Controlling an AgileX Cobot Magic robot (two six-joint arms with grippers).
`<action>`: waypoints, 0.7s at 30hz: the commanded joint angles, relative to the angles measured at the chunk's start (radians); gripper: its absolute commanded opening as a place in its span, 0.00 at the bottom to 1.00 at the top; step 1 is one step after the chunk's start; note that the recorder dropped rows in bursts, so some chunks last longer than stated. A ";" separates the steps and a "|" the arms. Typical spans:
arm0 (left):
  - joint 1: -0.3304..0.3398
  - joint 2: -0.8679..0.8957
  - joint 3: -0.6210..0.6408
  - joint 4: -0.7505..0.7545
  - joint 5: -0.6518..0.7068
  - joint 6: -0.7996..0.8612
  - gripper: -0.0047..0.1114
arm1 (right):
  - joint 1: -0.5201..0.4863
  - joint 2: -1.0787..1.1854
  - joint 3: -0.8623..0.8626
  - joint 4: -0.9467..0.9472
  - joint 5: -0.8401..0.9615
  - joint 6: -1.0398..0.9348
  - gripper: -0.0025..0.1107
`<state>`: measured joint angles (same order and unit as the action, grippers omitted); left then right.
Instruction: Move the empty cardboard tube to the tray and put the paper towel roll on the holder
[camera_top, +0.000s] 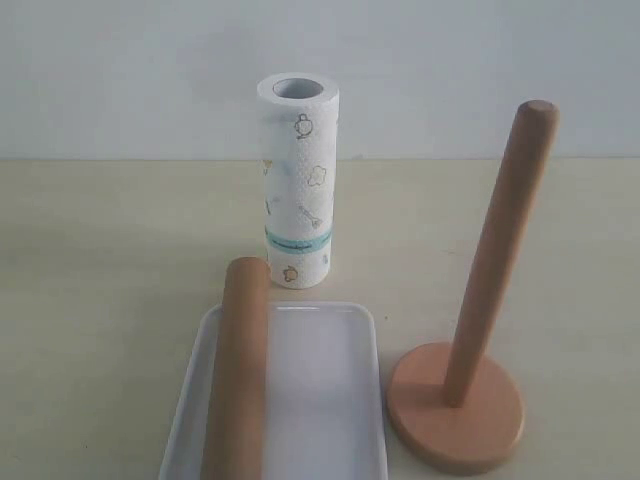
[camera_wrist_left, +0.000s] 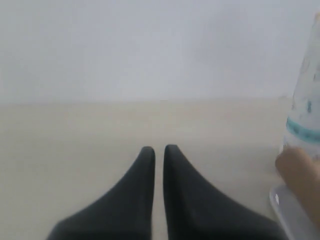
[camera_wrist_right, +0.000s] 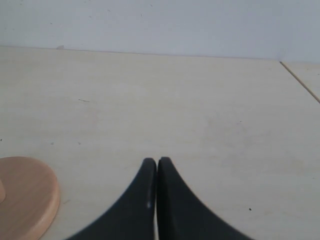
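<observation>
tray (camera_top: 335, 400): white, flat on the tabletop (camera_top: 100, 280), lower centre of frame
cardboard tube (camera_top: 238, 370): brown, lying lengthwise in the tray along its left side, far end over the back rim
paper towel roll (camera_top: 297, 185): upright at centre, just behind the tray, apart from the holder
holder (camera_top: 440, 430): lower right, just beside the tray, dowel standing free
left gripper (camera_wrist_left: 159, 150): fingers nearly together, thin slit, gripping nothing
right gripper (camera_wrist_right: 156, 161): pressed together, empty, over tabletop near the holder's base

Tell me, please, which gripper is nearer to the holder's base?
Right. The right gripper sits just beside the holder base; the left gripper is across the tray, off beyond its left side.
</observation>
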<state>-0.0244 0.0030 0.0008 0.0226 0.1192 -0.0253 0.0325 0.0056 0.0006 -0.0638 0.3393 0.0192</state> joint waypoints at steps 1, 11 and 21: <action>0.003 -0.003 -0.001 -0.004 -0.411 -0.021 0.09 | -0.003 -0.006 -0.001 0.004 -0.002 0.000 0.02; 0.003 0.348 -0.261 -0.016 -0.198 -0.076 0.09 | -0.003 -0.006 -0.001 0.004 -0.002 0.000 0.02; 0.003 0.740 -0.316 -0.016 -0.363 -0.116 0.09 | -0.003 -0.006 -0.001 0.004 -0.002 0.000 0.02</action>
<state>-0.0244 0.6813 -0.3071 0.0180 -0.1549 -0.1309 0.0325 0.0056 0.0006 -0.0602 0.3393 0.0192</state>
